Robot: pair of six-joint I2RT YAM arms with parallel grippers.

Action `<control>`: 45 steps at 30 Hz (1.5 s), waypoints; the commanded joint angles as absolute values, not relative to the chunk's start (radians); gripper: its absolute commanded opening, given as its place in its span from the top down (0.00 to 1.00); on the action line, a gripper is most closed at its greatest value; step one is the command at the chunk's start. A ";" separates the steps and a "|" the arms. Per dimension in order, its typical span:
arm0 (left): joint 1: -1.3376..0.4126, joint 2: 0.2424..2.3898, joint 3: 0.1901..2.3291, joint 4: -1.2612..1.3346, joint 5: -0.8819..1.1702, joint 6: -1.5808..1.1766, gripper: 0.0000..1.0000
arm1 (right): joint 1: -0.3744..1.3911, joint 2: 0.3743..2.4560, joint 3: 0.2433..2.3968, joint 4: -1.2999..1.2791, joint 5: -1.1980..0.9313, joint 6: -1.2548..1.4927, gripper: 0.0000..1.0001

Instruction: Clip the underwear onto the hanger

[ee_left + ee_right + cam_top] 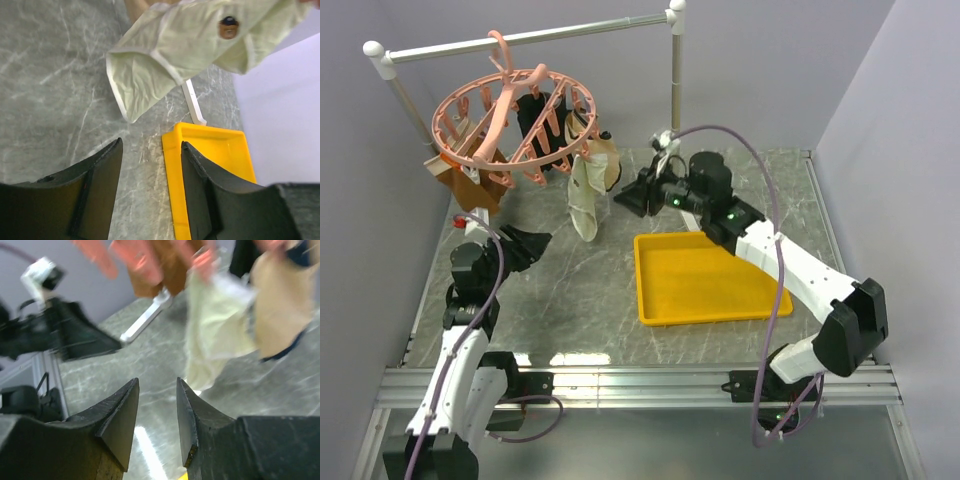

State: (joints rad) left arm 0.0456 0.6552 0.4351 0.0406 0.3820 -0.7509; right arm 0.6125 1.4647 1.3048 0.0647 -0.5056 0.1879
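The pale cream underwear (584, 196) hangs by its top from a clip of the salmon-pink round hanger (503, 112), which hangs by its hook from the white rail. The underwear's lower end dangles well above the table. In the left wrist view it (185, 45) hangs ahead of my open, empty left gripper (151, 147). In the top view the left gripper (535, 240) sits left of the underwear. My right gripper (628, 196) is open and empty just right of it. In the right wrist view, the gripper (157, 385) faces the blurred underwear (215, 325).
A tan-beige garment (604, 160), a black one (540, 115) and a brown one (470, 188) also hang from the hanger. A yellow tray (650, 300) lies at the table's centre right. The rail's posts (675, 70) stand at the back.
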 commanded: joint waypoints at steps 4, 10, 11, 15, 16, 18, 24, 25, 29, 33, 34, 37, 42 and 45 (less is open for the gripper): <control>0.049 0.735 0.385 0.337 0.437 -0.877 0.43 | 0.722 1.436 1.252 0.133 -0.361 0.218 0.58; 0.051 0.671 0.359 0.344 0.422 -0.815 0.42 | 0.796 1.497 1.267 0.215 -0.259 0.253 0.61; 0.049 0.660 0.356 0.335 0.419 -0.805 0.42 | 0.805 1.509 1.267 0.225 -0.214 0.246 0.62; 0.049 0.611 0.345 0.311 0.390 -0.795 0.41 | 0.845 1.568 1.276 0.311 -0.134 0.256 0.63; 0.049 0.588 0.344 0.301 0.379 -0.799 0.41 | 0.853 1.572 1.284 0.321 -0.120 0.256 0.63; 0.051 0.566 0.342 0.249 0.359 -0.804 0.41 | 0.871 1.585 1.311 0.337 -0.094 0.250 0.63; 0.049 0.538 0.328 0.186 0.267 -0.807 0.41 | 0.913 1.647 1.399 0.250 -0.016 0.241 0.68; 0.051 0.545 0.330 0.187 0.259 -0.810 0.41 | 0.917 1.657 1.402 0.238 0.056 0.245 0.68; 0.049 0.560 0.337 0.206 0.262 -0.818 0.41 | 0.920 1.701 1.399 0.193 0.162 0.284 0.64; 0.049 0.577 0.344 0.235 0.271 -0.819 0.41 | 0.919 1.735 1.408 0.167 0.189 0.324 0.59; 0.049 0.586 0.345 0.242 0.273 -0.821 0.41 | 0.920 1.739 1.410 0.167 0.189 0.345 0.59; 0.049 0.603 0.338 0.264 0.271 -0.830 0.41 | 0.922 1.772 1.422 0.166 0.181 0.383 0.55; 0.049 0.632 0.328 0.302 0.272 -0.856 0.39 | 0.920 1.821 1.451 0.179 0.189 0.432 0.53; 0.051 0.650 0.324 0.317 0.281 -0.865 0.38 | 0.920 1.855 1.480 0.172 0.210 0.454 0.53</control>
State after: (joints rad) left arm 0.0456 0.6415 0.3309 0.2485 0.2794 -0.8383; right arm 0.9188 1.8404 1.4162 0.1436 0.1654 0.4072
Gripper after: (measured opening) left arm 0.613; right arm 0.474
